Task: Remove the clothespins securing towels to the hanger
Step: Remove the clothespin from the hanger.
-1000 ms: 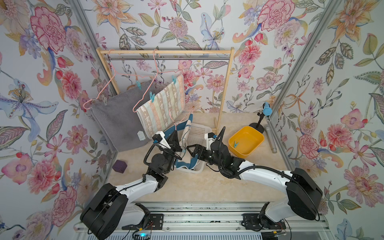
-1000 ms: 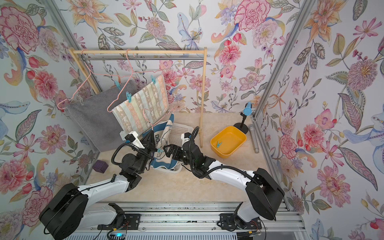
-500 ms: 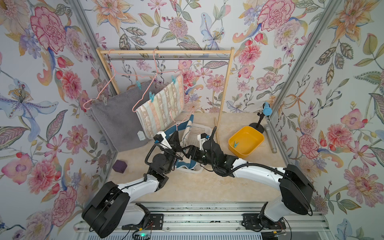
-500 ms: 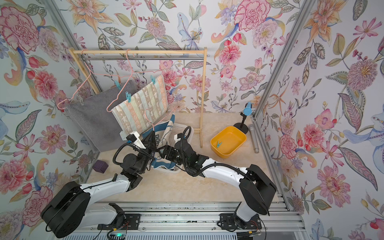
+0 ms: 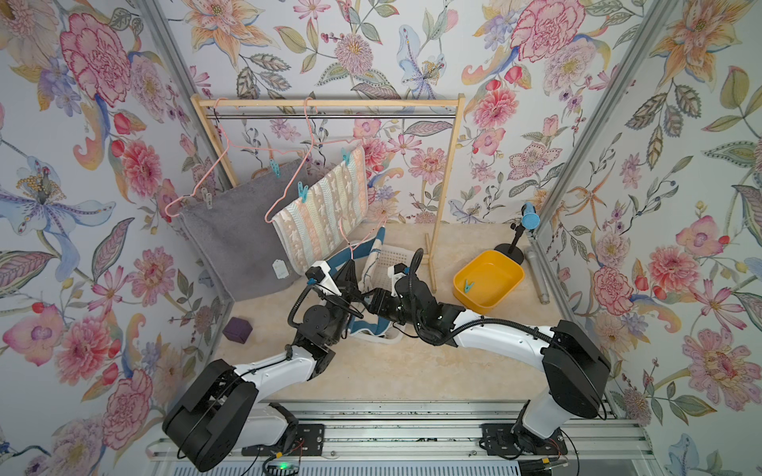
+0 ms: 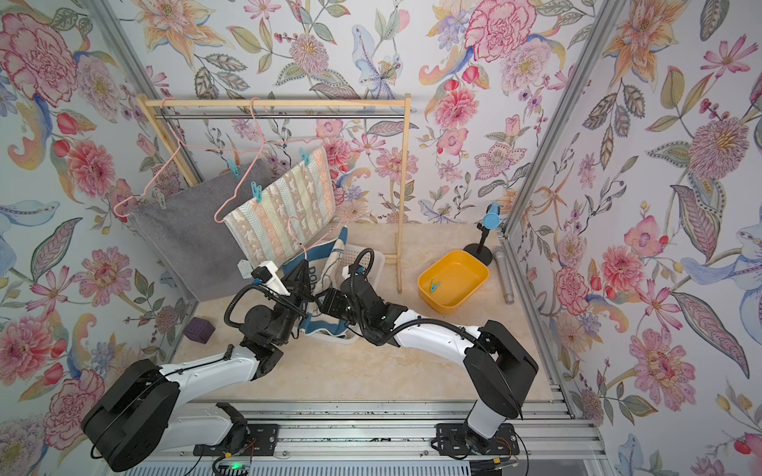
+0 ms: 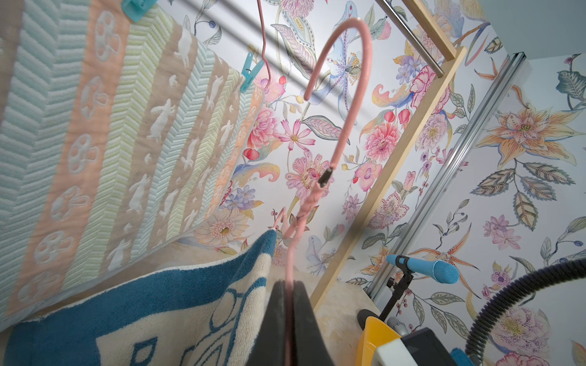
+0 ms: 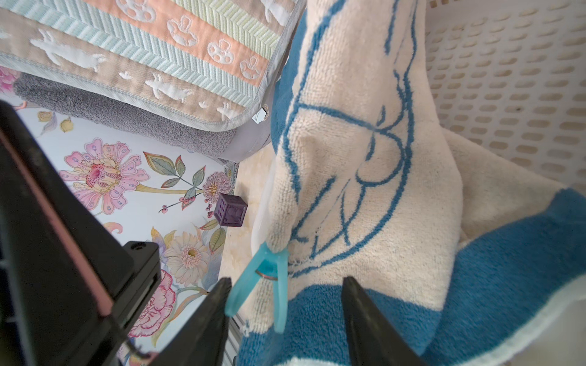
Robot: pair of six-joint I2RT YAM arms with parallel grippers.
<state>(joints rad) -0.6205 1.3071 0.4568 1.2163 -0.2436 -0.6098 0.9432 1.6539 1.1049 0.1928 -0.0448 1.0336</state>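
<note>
My left gripper is shut on the wire of a pink hanger, which it holds off the rack. The blue-and-white towel hangs from that hanger. A teal clothespin is clipped on its edge. My right gripper is open, and the pin's legs stand between its jaws. One finger touches a leg; the other is apart. On the rack hang a grey towel and a striped towel, pinned to their hangers by teal clothespins and pale ones.
Under the held towel sits a white perforated basket. A yellow bin at the right holds one teal clothespin. The wooden rack post rises between them. A purple cube lies at the left, and a blue microphone stands far right.
My right gripper has moved left to the blue-and-white towel, and its jaws have narrowed around the teal clothespin. The left gripper has kept its hold on the hanger.
</note>
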